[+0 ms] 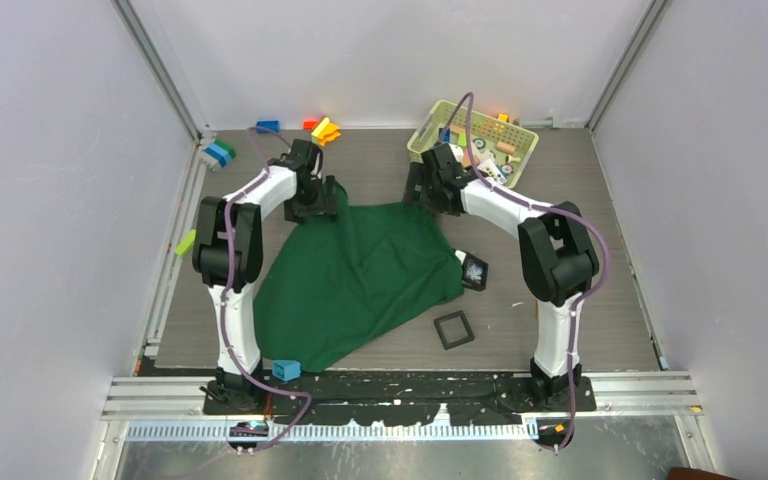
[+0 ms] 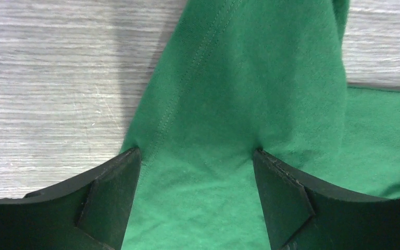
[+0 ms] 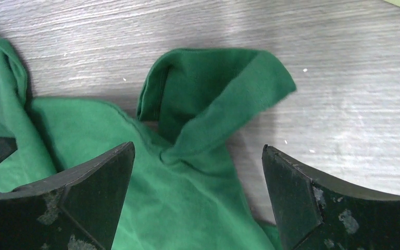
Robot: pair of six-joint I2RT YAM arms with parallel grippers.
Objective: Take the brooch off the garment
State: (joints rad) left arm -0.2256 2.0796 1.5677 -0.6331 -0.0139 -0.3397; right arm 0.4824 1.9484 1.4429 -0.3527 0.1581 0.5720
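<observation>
With left gripper [image 2: 195, 161] and right gripper [image 3: 198, 161] wide open at the green garment's [image 1: 360, 275] far edge, the brooch [image 1: 475, 268] lies nearward of the right.

The garment [image 1: 360, 275] is matt green knit cloth with a stitched seam (upper centre, left wrist view). The bench [image 1: 370, 155] shows grey wood grain. The right claw [image 3: 198, 147] is matt black, scuffed pale.
</observation>
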